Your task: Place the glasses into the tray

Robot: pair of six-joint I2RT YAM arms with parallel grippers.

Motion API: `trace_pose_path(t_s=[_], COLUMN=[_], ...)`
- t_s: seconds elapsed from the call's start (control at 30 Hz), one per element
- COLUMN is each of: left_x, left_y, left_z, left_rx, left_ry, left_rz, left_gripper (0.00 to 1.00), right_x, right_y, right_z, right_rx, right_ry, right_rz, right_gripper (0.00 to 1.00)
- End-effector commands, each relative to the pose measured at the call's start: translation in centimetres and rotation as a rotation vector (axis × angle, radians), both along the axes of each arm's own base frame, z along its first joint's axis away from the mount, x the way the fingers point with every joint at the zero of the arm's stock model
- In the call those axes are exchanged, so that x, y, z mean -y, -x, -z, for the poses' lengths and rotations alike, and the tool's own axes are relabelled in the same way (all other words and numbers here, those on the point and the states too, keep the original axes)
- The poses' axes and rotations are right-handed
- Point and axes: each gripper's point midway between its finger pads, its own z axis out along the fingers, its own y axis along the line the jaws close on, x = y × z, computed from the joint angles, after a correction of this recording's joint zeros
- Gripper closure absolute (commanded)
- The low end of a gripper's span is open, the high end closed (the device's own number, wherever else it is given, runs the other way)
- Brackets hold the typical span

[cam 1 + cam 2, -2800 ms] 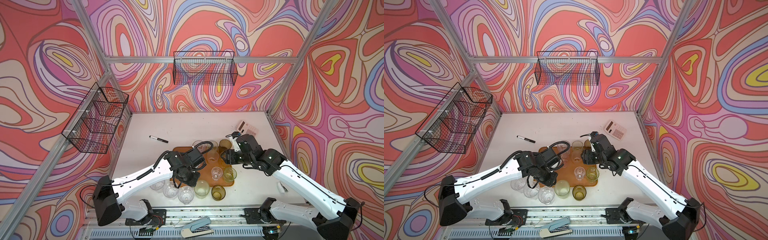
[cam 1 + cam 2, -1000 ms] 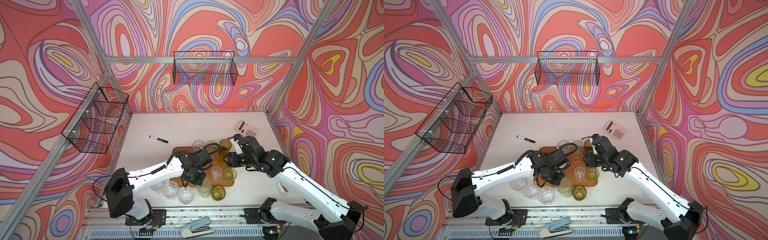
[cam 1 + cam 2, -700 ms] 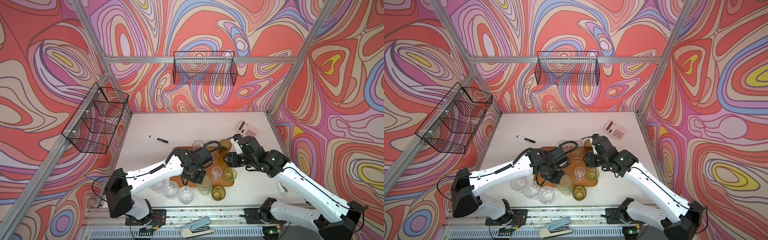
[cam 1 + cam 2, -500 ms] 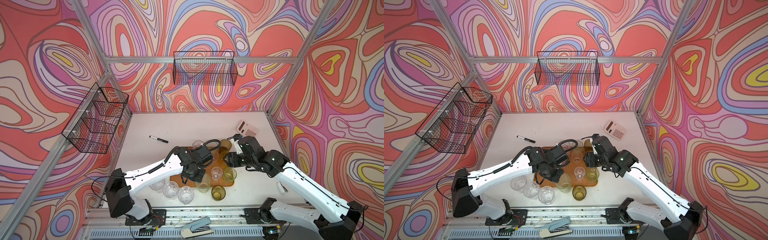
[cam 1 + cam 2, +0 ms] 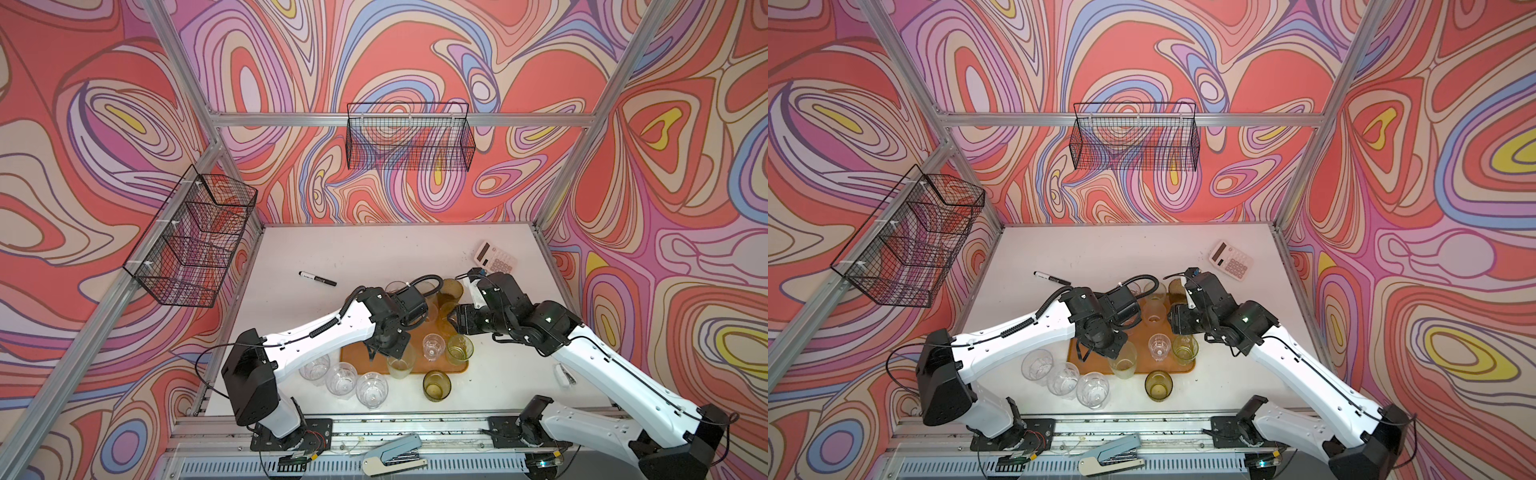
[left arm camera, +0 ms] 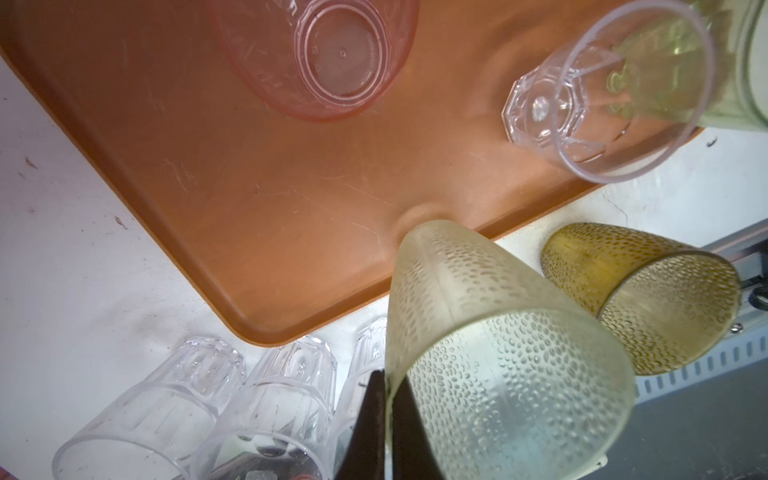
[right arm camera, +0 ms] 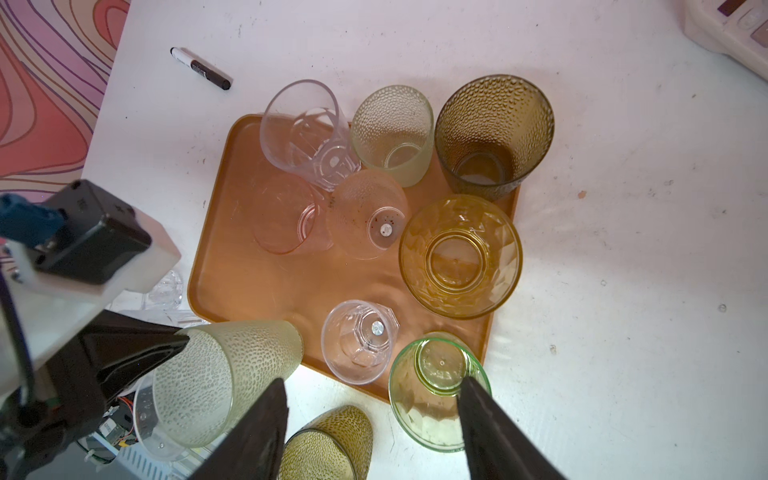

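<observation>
My left gripper (image 6: 386, 415) is shut on the rim of a pale green dimpled glass (image 6: 490, 353), held tilted with its base over the near edge of the orange-brown tray (image 6: 249, 187). In both top views this glass (image 5: 401, 361) (image 5: 1123, 360) sits at the tray's (image 5: 457, 368) front rim. My right gripper (image 7: 374, 415) hangs open above the tray's right side, holding nothing. Several glasses stand on the tray: clear (image 7: 305, 129), olive-brown (image 7: 494, 133), amber (image 7: 459, 255), bright green (image 7: 436, 388). An olive glass (image 5: 435, 384) and three clear glasses (image 5: 340, 380) stand on the table in front.
A black marker (image 5: 318, 279) lies behind the tray to the left, and a calculator (image 5: 494, 259) at the back right. A stapler (image 5: 392, 459) rests on the front rail. Black wire baskets hang on the back wall (image 5: 409, 141) and left wall (image 5: 195, 237).
My left gripper was already at the pale green glass on the table, closed on its rim and carried it a little back onto the tray's front edge. The right arm stayed still.
</observation>
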Motion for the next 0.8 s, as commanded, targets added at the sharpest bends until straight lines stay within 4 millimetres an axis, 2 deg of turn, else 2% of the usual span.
trace_pose_path(t_s=[0.0, 0.37, 0.77], left_x=[-0.1, 0.2, 0.9], left_y=[-1.0, -3.0, -3.6], left_z=[-1.0, -1.7, -0.5], left_rx=[0.025, 0.023, 0.003], left_ry=[-0.001, 0.032, 0.011], left_rz=[-0.008, -0.039, -0.023], left_gripper=[1.00, 1.00, 1.00], right_x=[0.4, 0.4, 0.5], right_y=[-0.1, -0.2, -0.1], right_z=[-1.2, -1.1, -0.9], right_rx=[0.033, 0.031, 0.027], right_ry=[-0.004, -0.003, 0.000], right_rz=[0.011, 0.012, 0.010], right_gripper=[0.32, 0.32, 0.32])
